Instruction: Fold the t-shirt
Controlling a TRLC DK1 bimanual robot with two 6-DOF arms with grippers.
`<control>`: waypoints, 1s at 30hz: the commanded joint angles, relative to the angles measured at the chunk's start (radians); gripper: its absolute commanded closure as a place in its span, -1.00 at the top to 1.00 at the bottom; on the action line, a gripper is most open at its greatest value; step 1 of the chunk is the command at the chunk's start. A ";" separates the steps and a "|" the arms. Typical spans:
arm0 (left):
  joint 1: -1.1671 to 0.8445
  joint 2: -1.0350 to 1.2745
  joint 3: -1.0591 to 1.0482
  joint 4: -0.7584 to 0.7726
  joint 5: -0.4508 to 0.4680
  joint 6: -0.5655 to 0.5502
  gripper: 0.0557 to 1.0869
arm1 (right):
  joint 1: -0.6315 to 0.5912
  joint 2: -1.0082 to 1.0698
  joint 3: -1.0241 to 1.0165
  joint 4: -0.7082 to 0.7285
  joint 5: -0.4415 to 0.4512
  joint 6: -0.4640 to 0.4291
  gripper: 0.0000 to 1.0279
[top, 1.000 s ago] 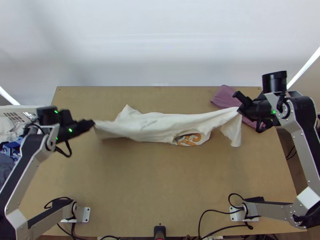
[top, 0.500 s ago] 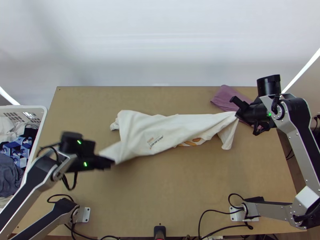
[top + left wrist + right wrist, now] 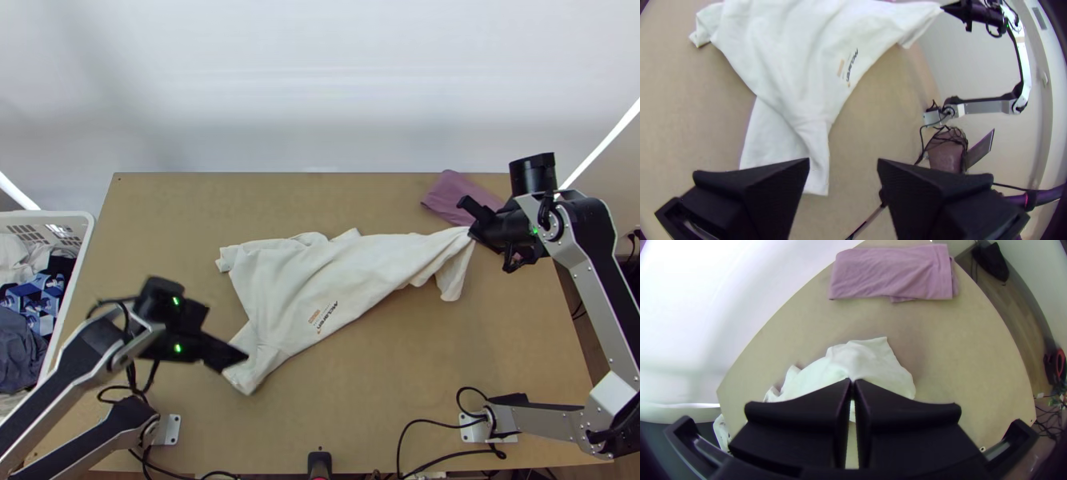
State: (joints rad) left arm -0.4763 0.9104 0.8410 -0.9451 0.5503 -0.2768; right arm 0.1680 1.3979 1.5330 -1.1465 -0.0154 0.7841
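The white t-shirt (image 3: 320,280) lies loosely spread and wrinkled across the middle of the table, small print facing up, one sleeve end toward the near left. Beside that end is my left gripper (image 3: 236,360). In the left wrist view my left gripper (image 3: 843,164) stands open, the t-shirt (image 3: 787,66) lying partly behind one finger. At the shirt's right end my right gripper (image 3: 472,230) holds a corner lifted, a flap hanging below. The right wrist view has my right gripper (image 3: 852,381) shut on the white cloth (image 3: 871,360).
A folded mauve cloth (image 3: 460,196) lies at the far right of the table, just beyond my right gripper. At the left edge stands a white basket (image 3: 76,268) holding several garments. Cables run along the near edge.
My left gripper has moved toward the near side and right, drawing the shirt's left part along, and has let go of it. My right gripper has shifted slightly left, still holding its corner.
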 commanded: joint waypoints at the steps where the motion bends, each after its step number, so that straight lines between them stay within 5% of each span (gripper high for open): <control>1: 0.077 0.090 0.095 -0.014 0.008 0.056 0.91 | 0.015 -0.027 -0.020 0.008 0.006 0.003 -0.94; 7: 0.254 0.337 0.245 0.066 0.003 0.042 0.90 | 0.030 -0.028 -0.045 0.039 0.006 0.010 -0.94; 12: 0.258 0.498 0.333 0.108 -0.115 0.028 0.81 | 0.045 -0.028 -0.051 0.051 0.009 0.020 -0.94; 26: 0.245 0.762 0.402 0.258 -0.216 0.037 0.80 | 0.056 -0.036 -0.048 0.091 0.012 0.043 -0.94; 30: 0.231 0.797 0.406 0.327 -0.222 0.036 0.28 | 0.065 -0.039 -0.043 0.111 0.012 0.047 -0.94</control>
State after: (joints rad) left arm -0.2306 1.6810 1.2213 -0.6518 0.3321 -0.2420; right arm 0.2192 1.3930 1.4963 -1.0531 -0.0147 0.8085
